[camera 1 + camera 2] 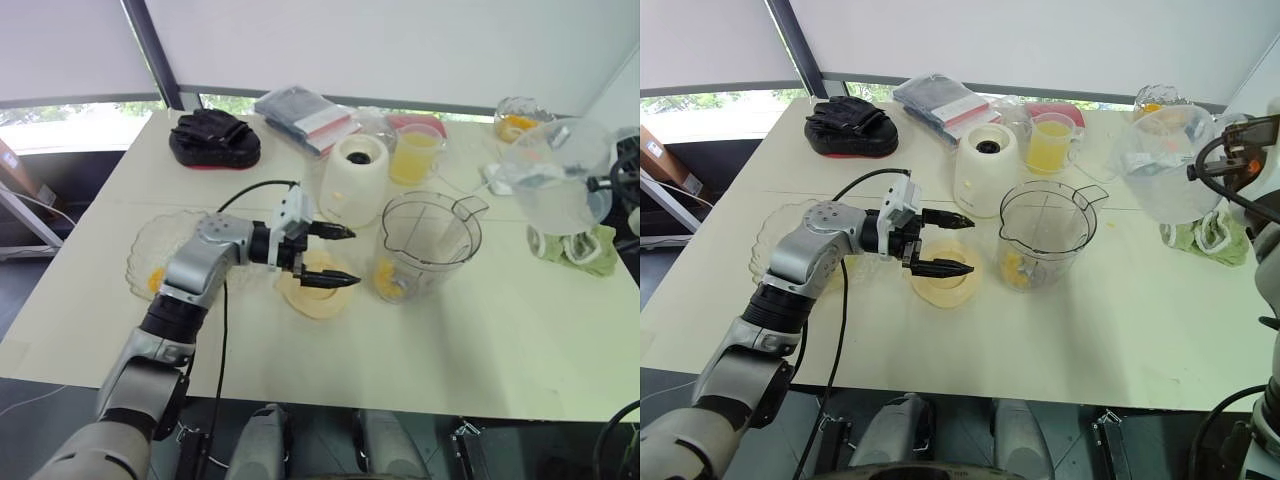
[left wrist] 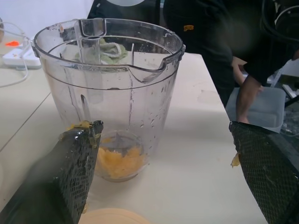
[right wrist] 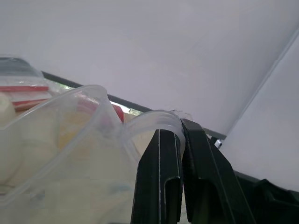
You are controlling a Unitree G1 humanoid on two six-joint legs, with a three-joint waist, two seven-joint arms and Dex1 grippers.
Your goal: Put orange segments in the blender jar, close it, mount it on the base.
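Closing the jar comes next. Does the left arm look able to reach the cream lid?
Probably yes: the left gripper hangs open just above the cream lid, nothing between them, and the blender jar stands clear to one side.

**Colours and patterns on the cream table, placed from the blender jar.**
The blender jar is clear, with yellow-orange orange segments at its bottom. Behind it stand an ivory base with a black centre and a clear cup of pale yellow juice. To its left lies a pale yellow lid. The left gripper has black fingers with cross-hatched pads flecked yellow. To the jar's right are a green cloth and a clear tub.
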